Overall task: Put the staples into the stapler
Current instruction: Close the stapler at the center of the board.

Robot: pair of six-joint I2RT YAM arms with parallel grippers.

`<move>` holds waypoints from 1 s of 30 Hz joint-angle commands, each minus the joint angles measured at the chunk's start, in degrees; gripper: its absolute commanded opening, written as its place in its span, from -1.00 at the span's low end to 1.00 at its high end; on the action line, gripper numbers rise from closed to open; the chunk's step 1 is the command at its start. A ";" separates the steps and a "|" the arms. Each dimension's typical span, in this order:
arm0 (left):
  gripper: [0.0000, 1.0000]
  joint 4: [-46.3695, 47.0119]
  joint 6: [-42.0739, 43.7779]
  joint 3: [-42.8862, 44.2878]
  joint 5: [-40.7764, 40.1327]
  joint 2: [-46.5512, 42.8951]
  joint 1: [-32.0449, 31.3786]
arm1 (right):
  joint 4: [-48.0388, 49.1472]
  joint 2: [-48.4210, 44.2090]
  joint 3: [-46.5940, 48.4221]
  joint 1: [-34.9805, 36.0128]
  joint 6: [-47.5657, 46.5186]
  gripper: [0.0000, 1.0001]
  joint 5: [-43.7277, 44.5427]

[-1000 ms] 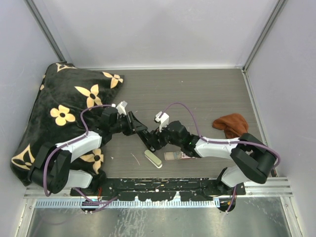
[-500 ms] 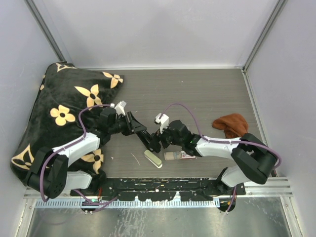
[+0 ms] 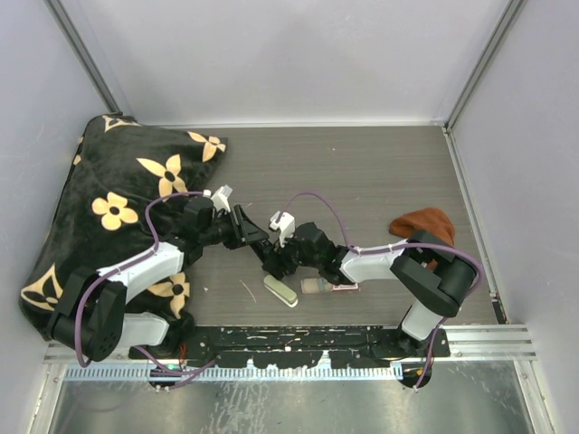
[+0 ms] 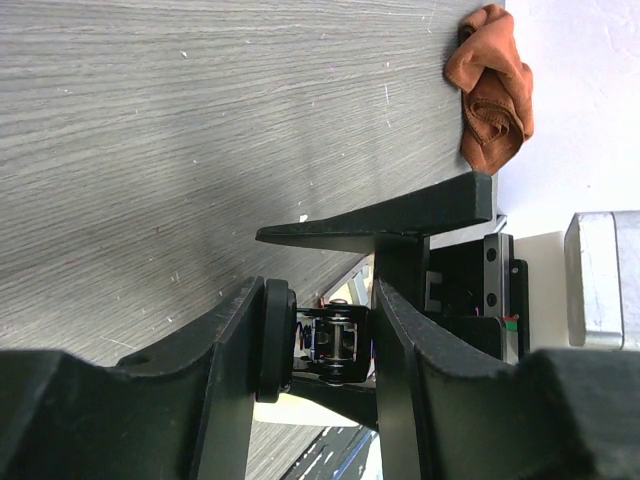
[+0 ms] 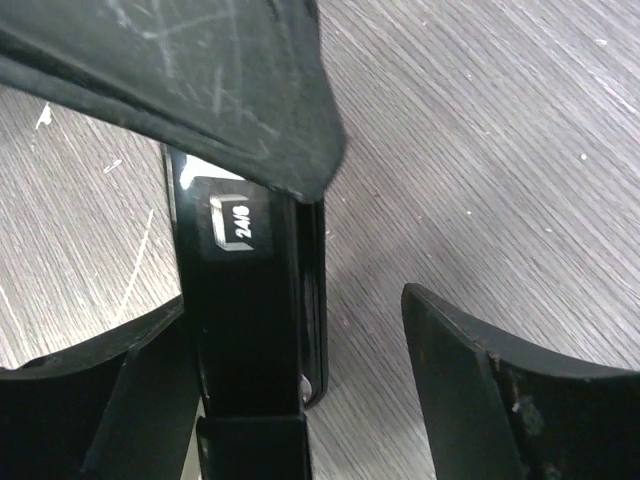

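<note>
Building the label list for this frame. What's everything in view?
stapler: 1, black, hinged open, front centre of the table
staples: 1 strip, silver-grey, lying near the front edge
small box: 1, red and white, at the strip's right end
oblong: 1, cream-green, lying just left of the strip
cloth: 1, orange-brown, crumpled, right side
cushion: 1, black with cream flowers, left side
table: 1, grey wood grain
left gripper: 1, black, shut on the stapler
right gripper: 1, black, open, fingers either side of the stapler's rail
</note>
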 commanded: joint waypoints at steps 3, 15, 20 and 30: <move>-1.00 3.80 -0.65 2.26 3.94 0.75 0.52 | 5.91 1.94 2.89 0.44 -1.62 0.38 0.69; 0.25 1.24 1.18 1.04 4.86 1.02 0.65 | 8.58 0.50 0.75 0.58 -1.62 -0.72 1.11; 0.39 0.47 1.46 -0.20 5.74 -0.07 0.64 | 8.70 0.38 0.74 0.60 -1.47 -0.73 1.13; -0.03 2.40 0.77 -0.92 6.55 1.47 0.65 | 9.18 -0.11 0.61 0.62 -0.95 -0.74 -0.08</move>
